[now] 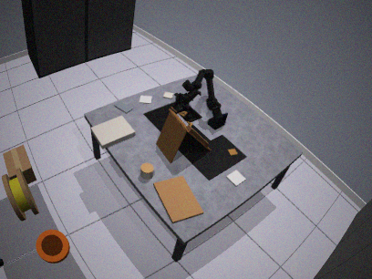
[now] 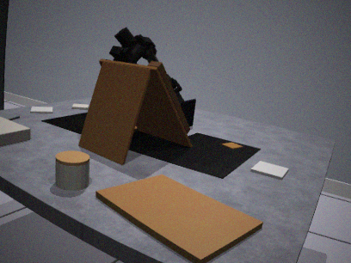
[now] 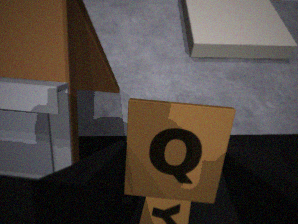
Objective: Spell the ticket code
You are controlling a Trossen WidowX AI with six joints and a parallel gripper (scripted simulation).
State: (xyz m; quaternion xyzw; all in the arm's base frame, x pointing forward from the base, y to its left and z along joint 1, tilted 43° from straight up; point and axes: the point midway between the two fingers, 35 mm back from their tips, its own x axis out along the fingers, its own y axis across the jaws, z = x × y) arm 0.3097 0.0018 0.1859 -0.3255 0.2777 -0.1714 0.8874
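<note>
My gripper [image 3: 174, 153] is shut on an upright tile marked Q [image 3: 175, 142], held in front of the wrist camera. A tile marked Y [image 3: 166, 212] shows partly beneath it, rotated. The brown tent-shaped board [image 1: 171, 137] [image 2: 113, 107] [image 3: 32, 40] stands on the black mat. Its pale grey rail [image 3: 25, 95] is left of the Q tile in the wrist view, with a gap between tile and rail end. The rail's letters cannot be read here. Another small orange tile [image 1: 232, 151] [image 2: 232, 145] lies on the mat's far part. No ticket code is legible.
White cards [image 1: 145, 99] [image 1: 169, 95] [image 1: 236, 178] lie around the mat. A cream block [image 1: 113, 131] [image 3: 240, 30], a lidded round pot [image 1: 147, 170] [image 2: 72, 172] and a flat orange-brown board [image 1: 179, 199] [image 2: 181, 215] are on the counter, near its edge.
</note>
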